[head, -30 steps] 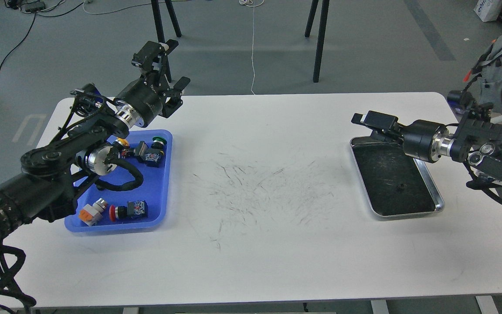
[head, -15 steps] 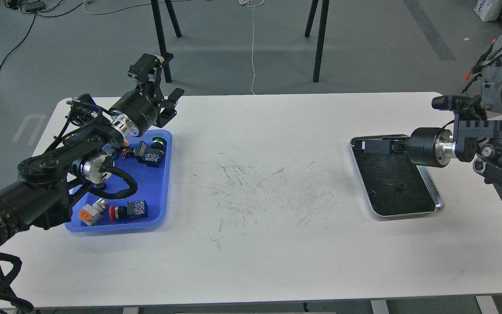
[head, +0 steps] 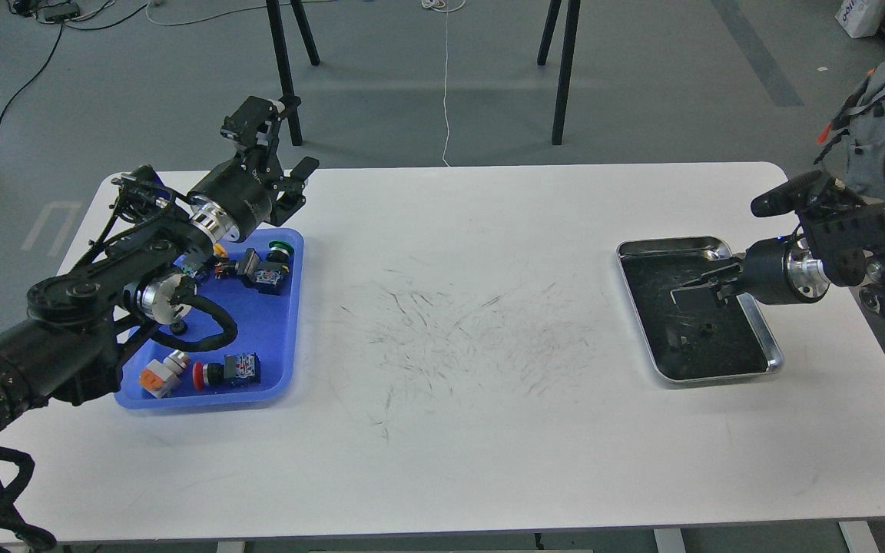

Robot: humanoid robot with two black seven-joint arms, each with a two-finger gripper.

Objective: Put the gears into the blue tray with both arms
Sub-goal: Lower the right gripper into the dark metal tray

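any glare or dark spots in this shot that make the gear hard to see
Head view: even, soft light, sharp focus. The silver tray has a bright, shiny rim but a dark inside, so the small black gear barely stands out. The right gripper blends into it, jaws unclear.

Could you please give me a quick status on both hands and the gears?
Left hand open, raised behind blue tray. Right hand over silver tray, grip unclear. Gear in silver tray.
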